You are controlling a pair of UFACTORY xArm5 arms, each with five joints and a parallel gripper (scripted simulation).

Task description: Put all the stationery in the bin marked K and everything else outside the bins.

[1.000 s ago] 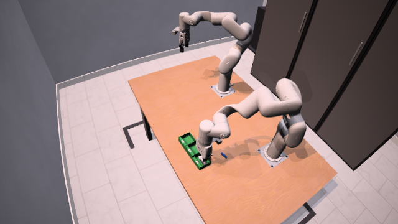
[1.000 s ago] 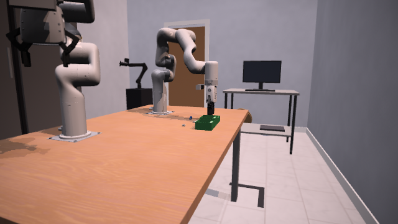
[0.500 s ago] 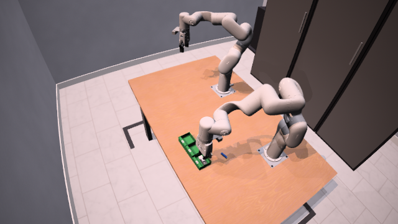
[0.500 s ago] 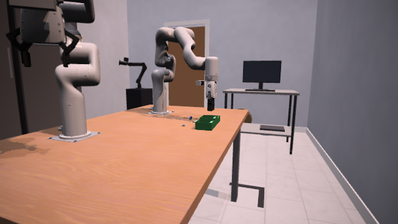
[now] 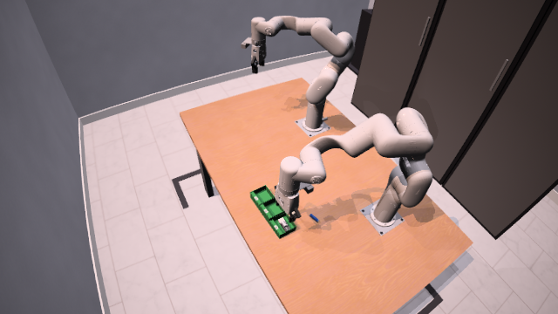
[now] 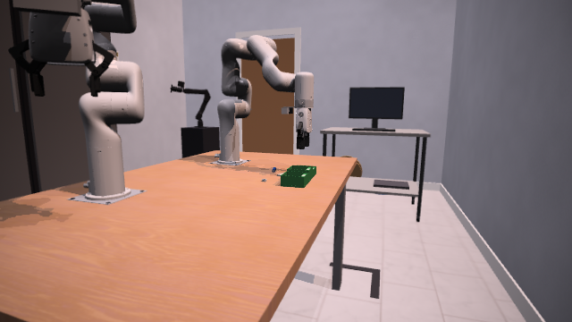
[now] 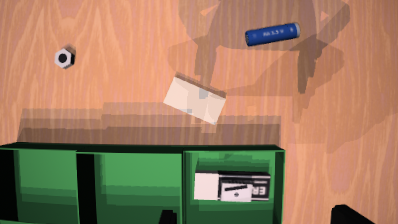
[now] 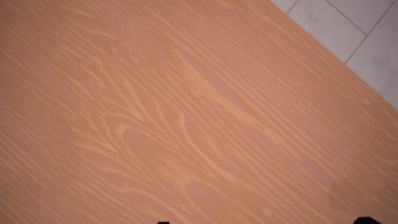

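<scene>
Gray walls (image 5: 174, 48) (image 6: 331, 49), pale tiled floor (image 5: 135, 174) (image 6: 402, 250), brown door (image 6: 268, 98), monitor (image 6: 376, 103) on side table (image 6: 340, 131)

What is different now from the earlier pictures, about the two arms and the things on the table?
The left gripper has moved upward, away from the green bins. It is open and empty; whether it let something go, I cannot tell. The right gripper, the bins and the blue battery stayed.
</scene>
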